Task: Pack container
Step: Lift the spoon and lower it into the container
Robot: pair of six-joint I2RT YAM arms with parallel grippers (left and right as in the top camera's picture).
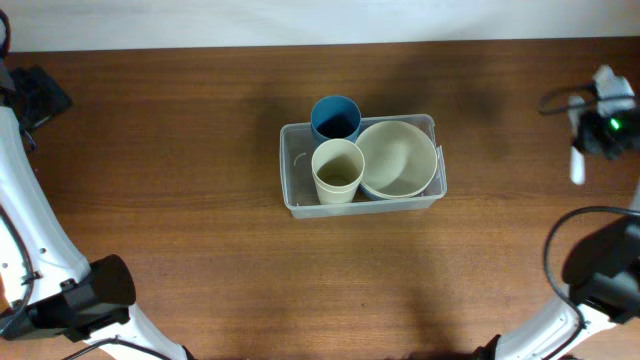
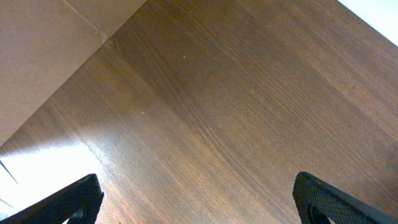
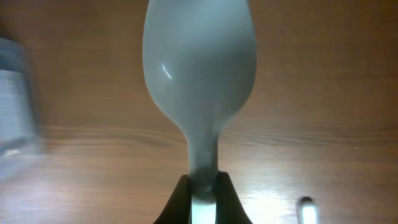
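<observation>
The clear plastic container (image 1: 291, 170) stands mid-table. In it are a blue cup (image 1: 335, 118), a cream cup (image 1: 337, 168) and a cream bowl (image 1: 398, 158). My right gripper (image 3: 203, 186) is shut on the handle of a white spoon (image 3: 199, 68), held above the table far right of the container. In the overhead view this gripper (image 1: 603, 125) is near the right edge, with the spoon (image 1: 577, 165) hanging from it. My left gripper (image 2: 198, 202) is open and empty over bare wood at the far left (image 1: 38, 95).
The container shows as a blur at the left edge of the right wrist view (image 3: 15, 99). The brown wooden table (image 1: 180, 200) lies around it. Both arm bases sit at the front corners. A cable loops by the right arm (image 1: 560, 98).
</observation>
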